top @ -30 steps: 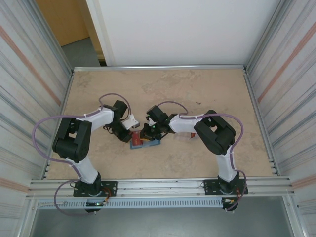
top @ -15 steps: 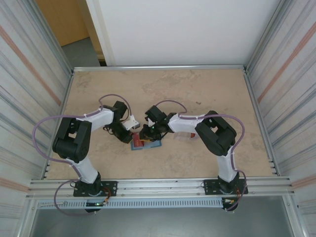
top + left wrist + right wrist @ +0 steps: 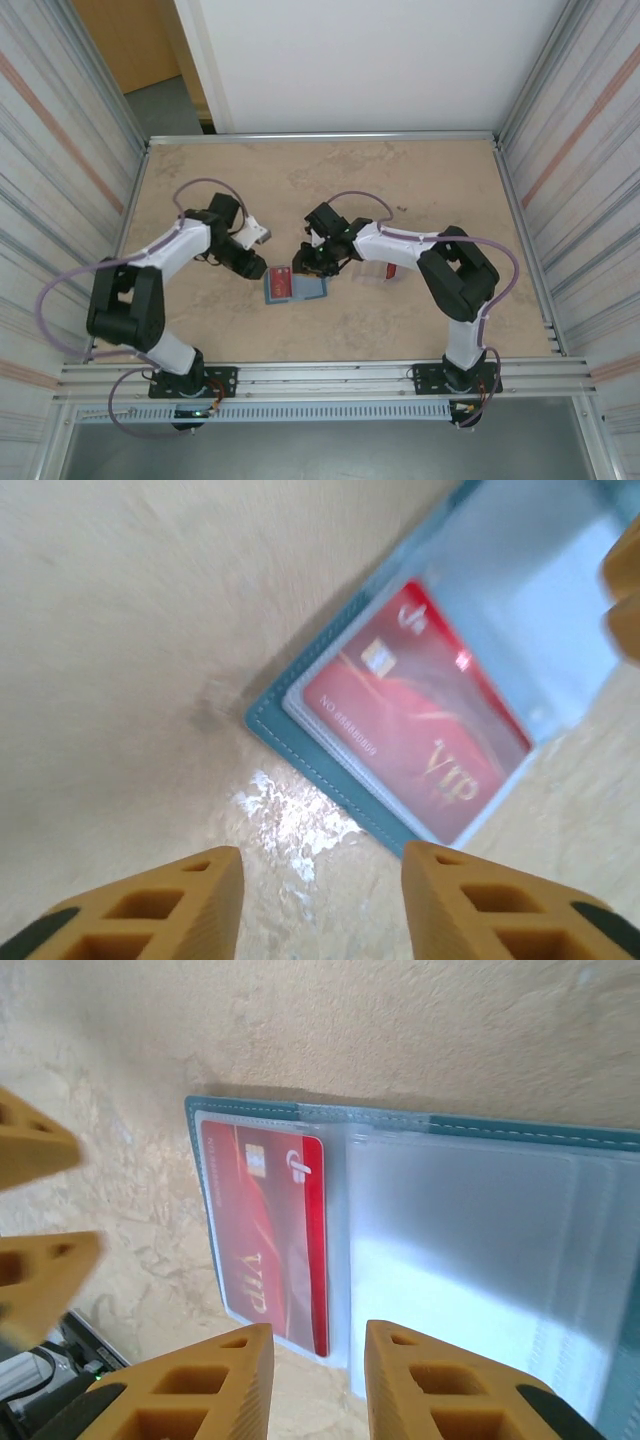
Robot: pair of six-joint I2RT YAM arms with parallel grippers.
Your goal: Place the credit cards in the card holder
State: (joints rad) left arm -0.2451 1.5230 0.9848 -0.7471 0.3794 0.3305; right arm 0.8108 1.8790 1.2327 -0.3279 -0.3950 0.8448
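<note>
Both arms have drawn back from the card holder (image 3: 310, 292) since the earlier top view. The left gripper (image 3: 258, 268) has risen, and the right gripper (image 3: 303, 262) has lifted to the far side.

From above, the holder lies open and flat on the table (image 3: 200, 180) between the two grippers. Its long axis runs left to right, and a red credit card (image 3: 281, 283) sits in its left half.

On the left wrist, the left gripper (image 3: 320, 900) has its jaws wide apart and empty, just beside the holder (image 3: 268, 723). The card (image 3: 415, 740) lies under the clear pocket and runs diagonally in this picture.

On the right wrist, the right gripper (image 3: 318, 1380) has its jaws a little apart, with nothing between them. The card (image 3: 265, 1230) lies across the long axis of the holder (image 3: 500, 1130), with its chip end toward the teal edge. The neighbouring pockets are empty.

I judge that this card is now placed and let go. The next move calls for fetching another card and turning its long axis the same way before sliding it into a free pocket.
</note>
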